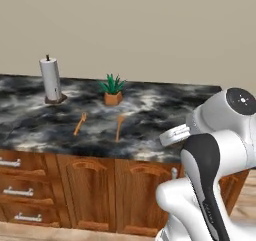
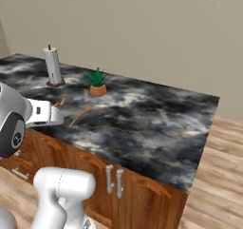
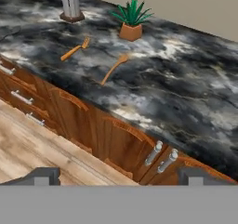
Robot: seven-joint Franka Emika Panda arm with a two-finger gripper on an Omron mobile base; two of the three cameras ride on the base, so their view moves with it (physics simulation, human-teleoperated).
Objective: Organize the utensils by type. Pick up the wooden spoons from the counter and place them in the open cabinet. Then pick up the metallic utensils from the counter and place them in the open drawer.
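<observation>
Dark-tipped pincer (image 3: 119,176) gapes fully wide and empty, off the counter (image 3: 186,93), touching nothing.

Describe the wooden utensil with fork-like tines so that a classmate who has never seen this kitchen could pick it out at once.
Start at the long black-and-grey marble counter and find the paper-towel roll and the small potted plant near its back edge. In front of them lie two orange-brown wooden utensils, apart from each other. The wooden fork is the one nearer the roll, its head split into tines, while the wooden spoon beside it ends in a smooth oval bowl.
</observation>
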